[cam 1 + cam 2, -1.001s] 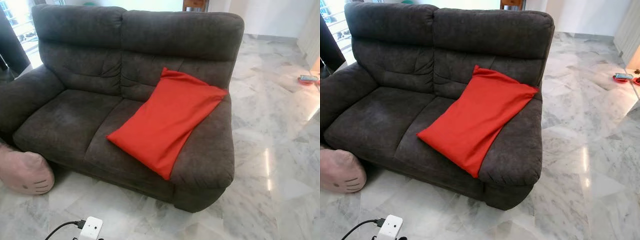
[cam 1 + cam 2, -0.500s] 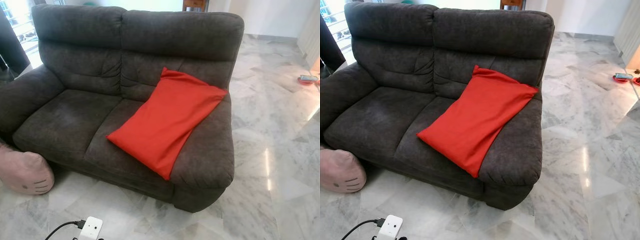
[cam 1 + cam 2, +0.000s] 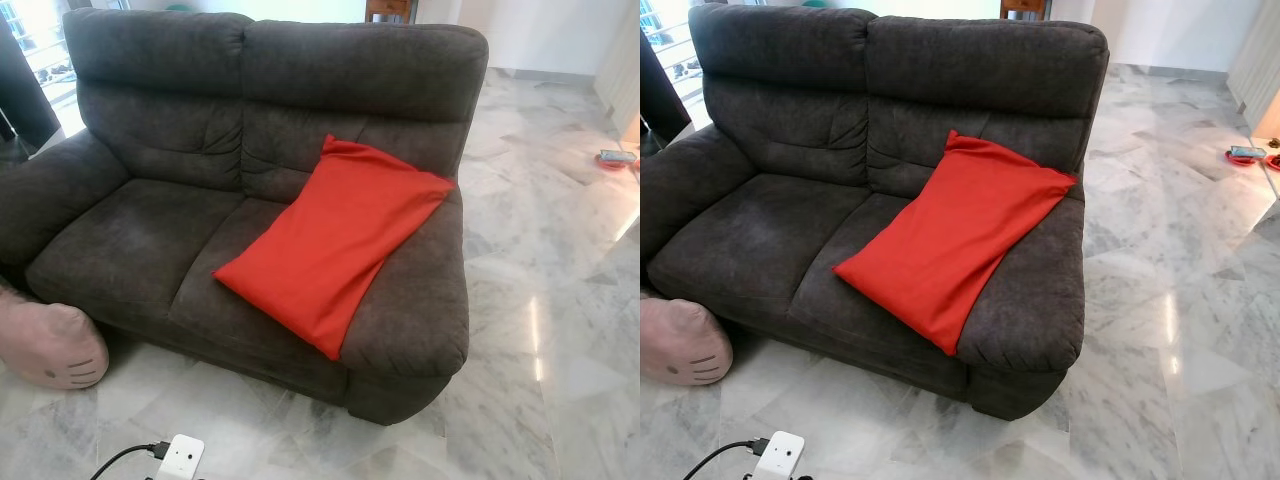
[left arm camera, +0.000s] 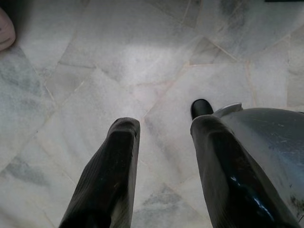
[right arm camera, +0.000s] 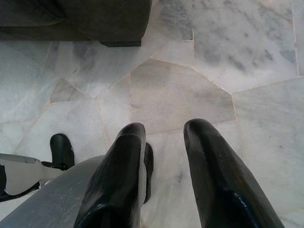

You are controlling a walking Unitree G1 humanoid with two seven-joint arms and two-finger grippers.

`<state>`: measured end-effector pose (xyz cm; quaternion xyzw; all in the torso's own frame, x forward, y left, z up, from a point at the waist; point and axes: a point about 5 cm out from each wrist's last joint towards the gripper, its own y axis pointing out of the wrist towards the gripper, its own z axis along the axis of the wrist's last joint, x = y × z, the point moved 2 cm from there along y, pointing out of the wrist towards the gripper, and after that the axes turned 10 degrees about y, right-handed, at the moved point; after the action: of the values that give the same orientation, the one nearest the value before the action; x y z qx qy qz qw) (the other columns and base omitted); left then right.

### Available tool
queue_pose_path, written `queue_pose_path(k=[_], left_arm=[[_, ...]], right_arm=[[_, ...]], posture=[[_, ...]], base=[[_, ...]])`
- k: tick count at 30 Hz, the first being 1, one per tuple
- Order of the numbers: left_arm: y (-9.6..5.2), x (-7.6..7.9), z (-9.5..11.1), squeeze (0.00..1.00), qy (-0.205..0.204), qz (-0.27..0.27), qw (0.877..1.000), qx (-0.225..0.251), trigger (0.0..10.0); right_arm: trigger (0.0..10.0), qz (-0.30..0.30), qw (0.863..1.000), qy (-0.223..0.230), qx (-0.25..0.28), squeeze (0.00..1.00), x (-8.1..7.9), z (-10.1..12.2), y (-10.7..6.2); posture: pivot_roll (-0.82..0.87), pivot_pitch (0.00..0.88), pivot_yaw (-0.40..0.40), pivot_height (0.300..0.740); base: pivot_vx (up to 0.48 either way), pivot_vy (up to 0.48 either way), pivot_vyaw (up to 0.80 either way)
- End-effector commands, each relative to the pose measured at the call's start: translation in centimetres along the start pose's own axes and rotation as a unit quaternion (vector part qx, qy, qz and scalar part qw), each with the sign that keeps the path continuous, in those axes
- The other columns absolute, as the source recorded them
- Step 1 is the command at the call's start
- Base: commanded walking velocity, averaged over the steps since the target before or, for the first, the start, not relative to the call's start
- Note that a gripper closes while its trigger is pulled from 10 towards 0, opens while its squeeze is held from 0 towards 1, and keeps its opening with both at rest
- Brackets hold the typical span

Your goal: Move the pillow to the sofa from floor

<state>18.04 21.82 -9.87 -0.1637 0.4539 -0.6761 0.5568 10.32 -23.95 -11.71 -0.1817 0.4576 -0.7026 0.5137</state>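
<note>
The red pillow [image 3: 335, 238] already lies on the sofa [image 3: 150, 230], its long axis slanting from the near seat up to the far right armrest. Both tools, left [image 4: 161, 156] and right [image 5: 164, 156], hang over the marble floor [image 5: 180, 90], spread apart and empty, the right one nearer the pillow.

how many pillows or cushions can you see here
2: the red pillow leans on the sofa against its right armrest; the pink cushion sits on the floor by the sofa's left front corner.

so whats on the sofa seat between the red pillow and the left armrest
Nothing: in the left eye view the seat of the sofa between the red pillow and the left armrest is bare dark fabric.
</note>
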Motion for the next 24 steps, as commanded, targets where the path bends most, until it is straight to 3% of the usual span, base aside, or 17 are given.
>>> queue_pose_path(k=[1,6,12,16,24], left_arm=[[-0.15,-0.12,-0.66,0.0,-0.007,0.001,1.0,-0.011,10.0],[-0.16,-0.1,-0.77,0.0,-0.013,0.001,1.0,-0.015,10.0],[-0.16,-0.09,-0.8,0.0,-0.014,0.001,1.0,-0.016,10.0],[-0.17,-0.1,-0.81,0.0,-0.014,0.001,1.0,-0.016,10.0],[-0.17,-0.08,-0.8,0.0,-0.014,0.002,1.0,-0.016,10.0]], right_arm=[[10.0,0.002,1.0,0.003,-0.001,0.0,-0.07,-0.05,0.01],[10.0,0.0,1.0,0.001,-0.003,0.0,-0.02,-0.08,0.01],[10.0,-0.003,1.0,0.004,-0.002,0.0,0.03,-0.09,0.0],[10.0,-0.004,1.0,0.007,-0.003,0.0,0.03,-0.14,-0.01],[10.0,-0.007,1.0,0.004,-0.003,0.0,0.1,-0.14,-0.01]], posture=[[0.08,0.0,0.004,0.74],[0.08,0.0,0.003,0.74],[0.08,0.0,0.004,0.74],[0.08,0.0,0.005,0.74],[0.08,0.0,0.004,0.74]], base=[[0.0,0.0,0.0],[0.0,0.0,0.0],[0.0,0.307,0.0],[0.0,0.444,0.0],[0.0,0.48,-0.47]])
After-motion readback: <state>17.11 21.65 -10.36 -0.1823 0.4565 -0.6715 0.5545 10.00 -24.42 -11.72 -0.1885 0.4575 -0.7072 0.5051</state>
